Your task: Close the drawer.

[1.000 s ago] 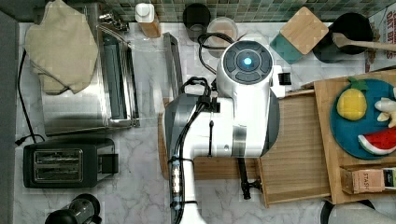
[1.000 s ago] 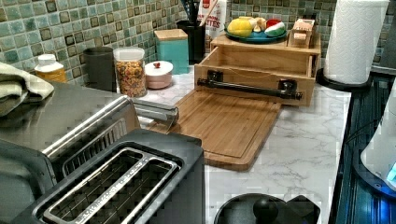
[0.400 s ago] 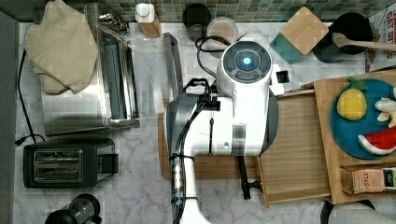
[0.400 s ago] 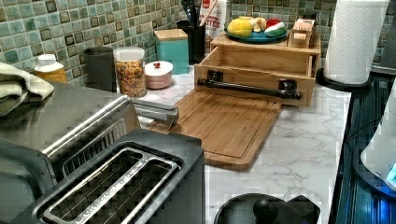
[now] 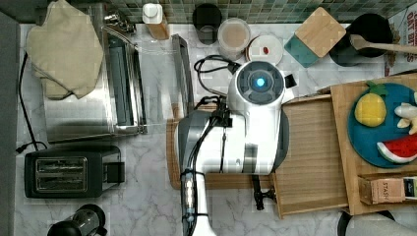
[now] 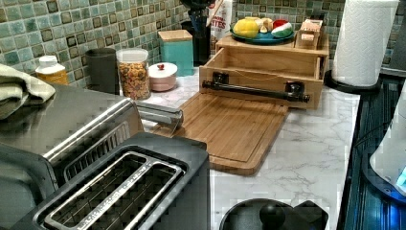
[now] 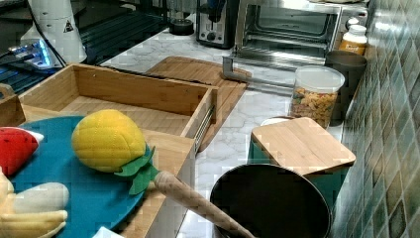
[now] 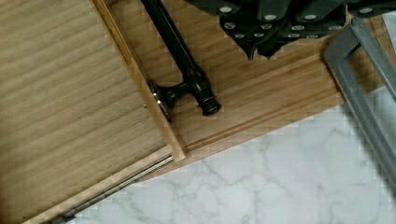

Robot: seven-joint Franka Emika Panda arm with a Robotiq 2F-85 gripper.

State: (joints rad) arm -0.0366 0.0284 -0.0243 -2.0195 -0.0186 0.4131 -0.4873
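The drawer is a shallow bamboo tray that stands pulled out of the wooden box toward the top view's left. It is also seen open in the left view and the right view. Its black bar handle runs along the front, with one end showing in the wrist view. My white arm hangs over the drawer's front edge and hides the gripper from the top view. In the wrist view my gripper is shut, empty, and a short way off the handle on the cutting-board side, not touching it.
A wooden cutting board lies flat in front of the drawer. A toaster oven with its door down and a black toaster sit at the top view's left. A blue plate of toy fruit rests on the box. Jars line the tiled wall.
The arm's head has shifted a little toward the top view's bottom edge. The drawer stands as far out as before.
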